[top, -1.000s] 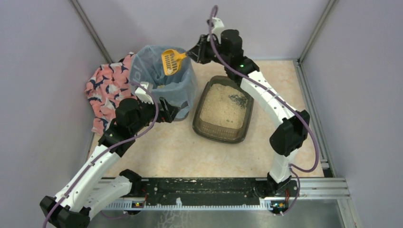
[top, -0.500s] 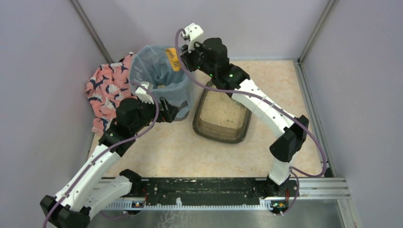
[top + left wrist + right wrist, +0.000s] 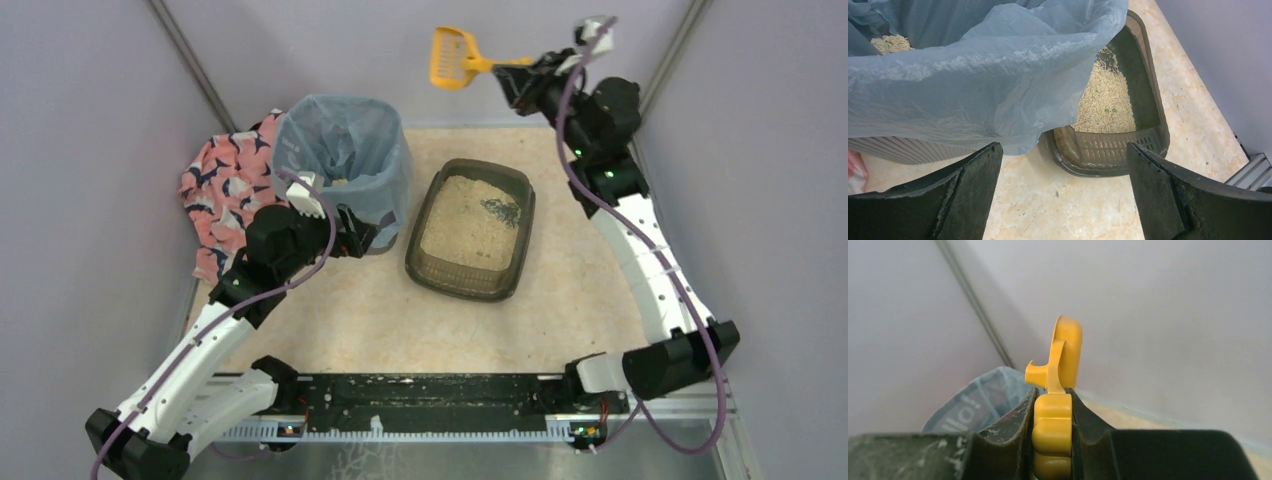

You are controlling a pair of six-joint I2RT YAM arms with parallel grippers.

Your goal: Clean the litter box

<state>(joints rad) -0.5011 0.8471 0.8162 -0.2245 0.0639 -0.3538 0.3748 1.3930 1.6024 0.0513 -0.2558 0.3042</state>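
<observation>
**Beige tabletop [image 3: 400,320], scoop held high**

Your right gripper [image 3: 522,82] is clamped on the yellow scoop [image 3: 450,57], up by the back wall. Only its wrist view shows the handle pinched edge-on. Your left gripper [image 3: 362,237] is spread wide, holding nothing, at the blue-bagged bin [image 3: 345,150]. The litter box [image 3: 462,288] sits just beside that bin, and the left wrist view catches its slotted end wall.

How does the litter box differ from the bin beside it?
The litter box is shallow and wide, the bin tall and narrower. The litter box is bare dark plastic; the bin has a light blue bag. Litter covers the litter box's floor; the bin holds a small heap. Both stand on the table.
</observation>
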